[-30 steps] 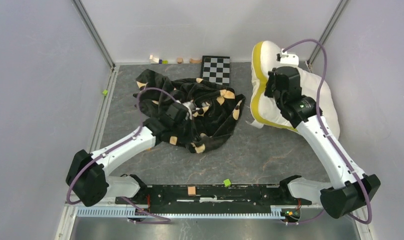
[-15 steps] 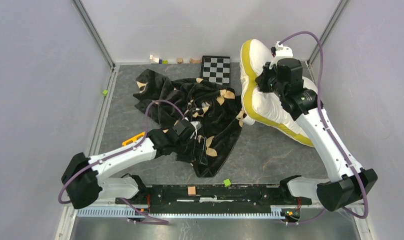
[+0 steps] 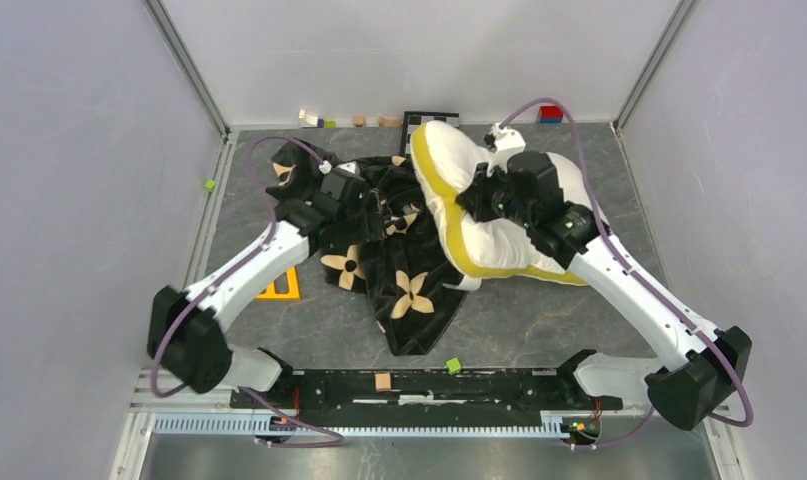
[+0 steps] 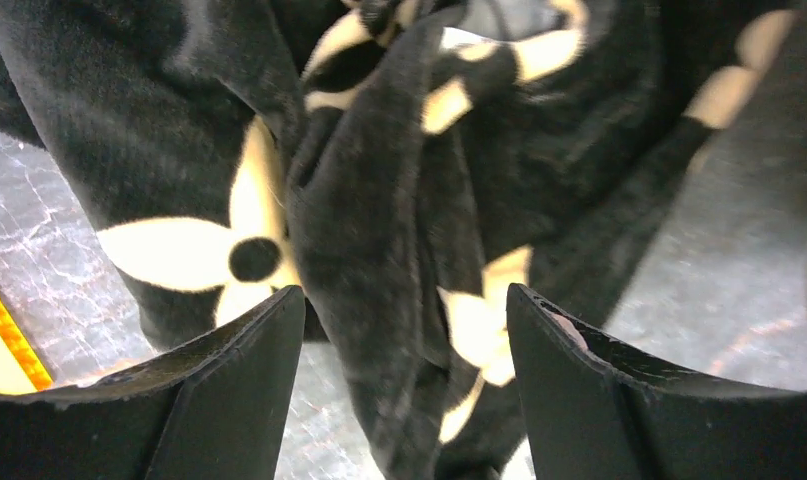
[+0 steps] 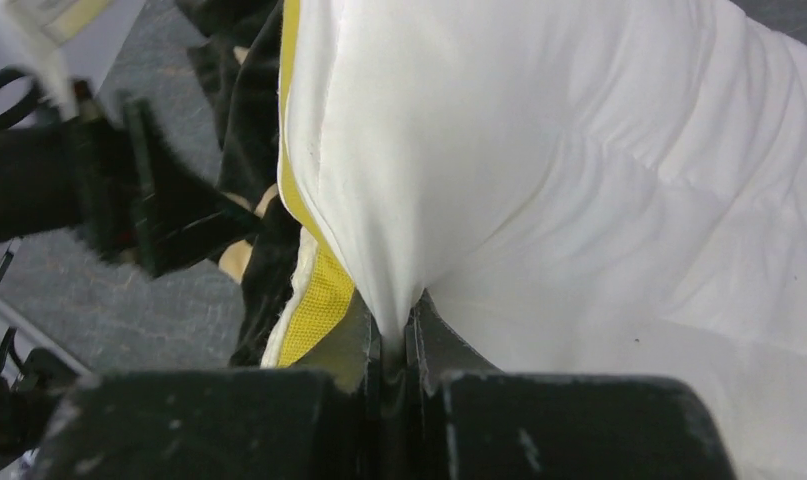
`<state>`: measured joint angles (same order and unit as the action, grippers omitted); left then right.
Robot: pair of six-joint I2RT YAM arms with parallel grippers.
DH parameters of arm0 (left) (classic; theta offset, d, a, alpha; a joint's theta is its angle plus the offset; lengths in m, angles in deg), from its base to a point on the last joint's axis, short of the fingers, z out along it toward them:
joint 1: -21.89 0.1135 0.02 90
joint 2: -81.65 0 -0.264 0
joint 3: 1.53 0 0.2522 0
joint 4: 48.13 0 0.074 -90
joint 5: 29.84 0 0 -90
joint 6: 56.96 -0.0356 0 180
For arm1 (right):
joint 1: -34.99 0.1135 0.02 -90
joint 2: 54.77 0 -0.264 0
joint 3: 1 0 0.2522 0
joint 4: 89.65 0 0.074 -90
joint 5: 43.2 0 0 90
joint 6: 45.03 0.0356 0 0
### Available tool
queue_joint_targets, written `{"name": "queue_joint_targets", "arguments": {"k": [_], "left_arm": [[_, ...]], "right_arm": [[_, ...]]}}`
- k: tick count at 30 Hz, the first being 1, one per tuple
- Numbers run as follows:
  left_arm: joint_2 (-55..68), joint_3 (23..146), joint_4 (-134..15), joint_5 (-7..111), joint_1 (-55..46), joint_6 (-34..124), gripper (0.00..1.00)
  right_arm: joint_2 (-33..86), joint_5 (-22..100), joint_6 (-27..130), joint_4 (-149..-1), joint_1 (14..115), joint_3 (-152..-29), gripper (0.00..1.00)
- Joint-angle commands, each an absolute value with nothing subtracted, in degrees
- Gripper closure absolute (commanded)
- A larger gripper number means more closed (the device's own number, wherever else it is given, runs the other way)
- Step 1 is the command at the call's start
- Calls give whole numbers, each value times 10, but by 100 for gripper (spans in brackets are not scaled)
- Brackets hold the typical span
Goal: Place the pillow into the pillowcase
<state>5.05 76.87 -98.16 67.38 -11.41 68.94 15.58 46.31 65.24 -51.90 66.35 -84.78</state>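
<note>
The cream-white pillow (image 3: pixel 499 235) with its yellow side band (image 3: pixel 441 200) lies at the right middle of the table, its left edge over the black flower-printed pillowcase (image 3: pixel 409 295). My right gripper (image 3: pixel 471 203) is shut on a pinch of the pillow's white cover; in the right wrist view the fabric (image 5: pixel 579 150) is squeezed between the right gripper's (image 5: pixel 397 325) jaws beside the band (image 5: pixel 324 295). My left gripper (image 3: pixel 359 210) hovers open over the crumpled far part of the case. In the left wrist view a fold of the pillowcase (image 4: pixel 379 200) lies below the left gripper (image 4: pixel 404 300), apart from both fingers.
A checkered board (image 3: pixel 431 120) at the back wall is partly covered by the pillow. Small blocks (image 3: pixel 314 120) and a red and blue block (image 3: pixel 551 113) sit along that wall. An orange frame (image 3: pixel 281 288), green cubes (image 3: pixel 454 365) (image 3: pixel 209 184) and a wooden block (image 3: pixel 383 381) lie nearby.
My left gripper let go of the pillowcase and moved toward the back left; the case now lies spread toward the near edge. The right arm swung the pillow left onto the case's edge.
</note>
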Motion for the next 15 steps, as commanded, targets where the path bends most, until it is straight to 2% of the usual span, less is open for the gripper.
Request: {"name": "queue_joint_targets", "arguments": {"k": [1, 5, 9, 12, 15], "left_arm": [[-39, 804, -936, 649, -91, 632, 20], [-126, 843, -933, 667, -84, 624, 18], [-161, 849, -893, 661, -52, 626, 25], [-177, 863, -880, 645, -34, 614, 36], [-211, 893, -896, 620, -16, 606, 56]], "right_arm": [[124, 489, 703, -636, 712, -801, 100], [116, 510, 719, -667, 735, -757, 99], [104, 500, 698, -667, 739, -733, 100], [103, 488, 658, -630, 750, -753, 100], [91, 501, 642, -608, 758, -767, 100]]}}
